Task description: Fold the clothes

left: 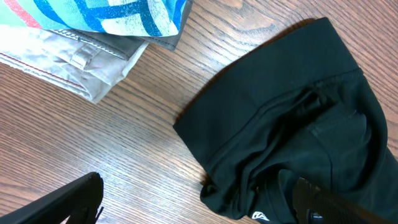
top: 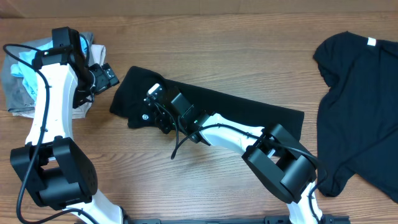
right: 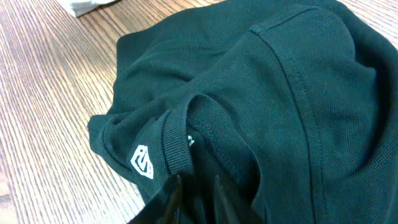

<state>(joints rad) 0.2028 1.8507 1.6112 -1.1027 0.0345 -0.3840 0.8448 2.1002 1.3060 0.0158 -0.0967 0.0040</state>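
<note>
A black T-shirt (top: 249, 106) lies folded into a long strip across the middle of the table, with a small white logo (top: 145, 116) at its bunched left end. My right gripper (top: 154, 111) is down on that end, its fingers pinched on a raised fold by the ribbed collar (right: 177, 146), just right of the logo (right: 143, 163). In the right wrist view the gripper (right: 196, 178) has black fabric between its fingertips. My left gripper (top: 104, 76) stands wide open and holds nothing, just left of the shirt's corner (left: 261, 106). A second black T-shirt (top: 360, 106) lies spread out at the right.
A pile of other clothes (top: 18, 74), grey with blue-striped fabric (left: 118, 15) on top, sits at the far left behind the left arm. The right arm stretches across the folded strip from the front edge. Bare wood (top: 217, 50) lies behind the strip.
</note>
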